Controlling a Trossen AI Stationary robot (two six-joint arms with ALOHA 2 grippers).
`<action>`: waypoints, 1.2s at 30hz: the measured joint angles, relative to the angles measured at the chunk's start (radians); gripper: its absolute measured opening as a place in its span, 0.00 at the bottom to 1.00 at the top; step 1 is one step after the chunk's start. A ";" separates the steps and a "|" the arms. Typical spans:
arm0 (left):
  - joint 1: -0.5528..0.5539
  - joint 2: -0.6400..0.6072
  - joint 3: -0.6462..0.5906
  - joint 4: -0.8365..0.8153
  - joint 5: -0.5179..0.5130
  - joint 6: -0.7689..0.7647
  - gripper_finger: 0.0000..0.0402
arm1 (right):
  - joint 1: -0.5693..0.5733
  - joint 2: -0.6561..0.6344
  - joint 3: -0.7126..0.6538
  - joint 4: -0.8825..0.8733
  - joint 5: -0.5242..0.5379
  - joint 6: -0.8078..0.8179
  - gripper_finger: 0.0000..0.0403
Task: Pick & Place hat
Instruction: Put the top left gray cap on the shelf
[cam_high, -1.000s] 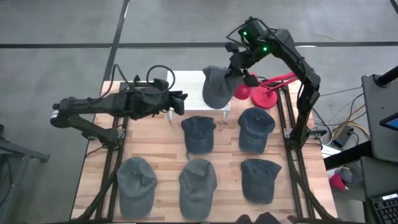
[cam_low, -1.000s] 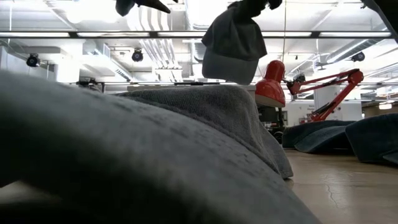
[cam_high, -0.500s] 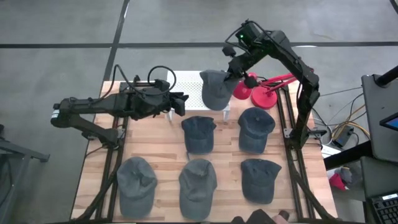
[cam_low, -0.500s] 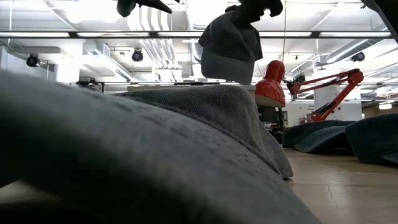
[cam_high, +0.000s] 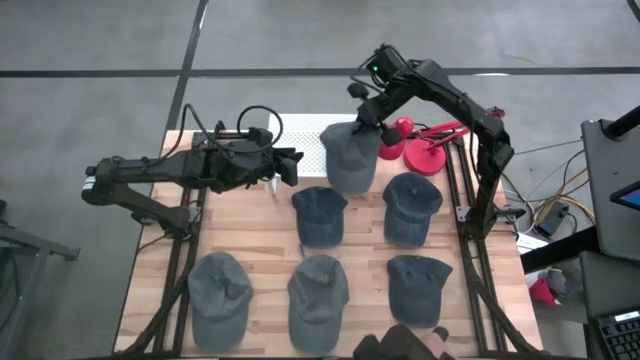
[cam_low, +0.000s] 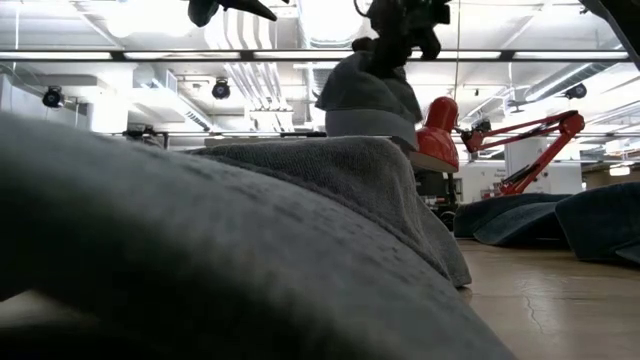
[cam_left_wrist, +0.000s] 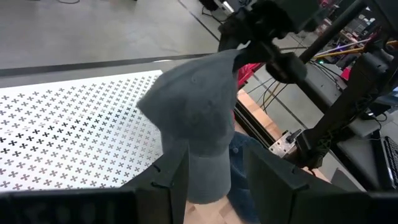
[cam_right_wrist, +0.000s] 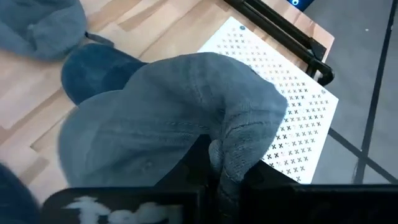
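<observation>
Low view first: very near the lens, one grey cap (cam_low: 200, 260) fills most of the frame, lying on the wooden table (cam_low: 560, 300). Behind it, hanging in the air, the carried grey hat (cam_low: 365, 95), with the red desk lamp (cam_low: 435, 135) beyond.

High view, from the front edge toward the back: three caps in the front row (cam_high: 318, 290), then two caps in the middle row (cam_high: 412, 208); an unclear shape, perhaps part of a person, at the very front edge (cam_high: 405, 343). Further back, the white perforated board (cam_high: 305, 140), and over its right end the hat (cam_high: 350, 157), hanging from the right gripper (cam_high: 368, 112).

Right gripper: closed tight, pinching a fold of cloth at the crown (cam_right_wrist: 239, 146), seen clearly in the right wrist view. Hat not yet set down, just above the board's edge.

Left gripper (cam_high: 285, 165): waiting over the left part of the board, fingers (cam_left_wrist: 171, 177) about half apart, holding nothing, pointing toward the hat (cam_left_wrist: 199, 127).

Possible trouble, as a judgement only: grip on a thin fold only, so could slip out if swung. Hat hanging over the board's corner, so if released here could land half on the board, half on the cap below (cam_high: 320, 215), or slide off. Brim could also catch the lamp close by.
</observation>
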 joint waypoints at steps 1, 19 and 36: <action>0.000 0.000 0.000 0.000 0.000 0.000 0.36 | -0.001 0.000 -0.006 0.013 0.001 0.000 0.03; 0.001 -0.001 0.000 0.000 -0.004 0.003 0.36 | -0.016 0.000 -0.068 0.240 0.047 0.001 0.03; 0.001 -0.001 0.000 -0.001 -0.005 0.005 0.36 | -0.026 0.000 -0.212 0.497 0.259 0.164 0.07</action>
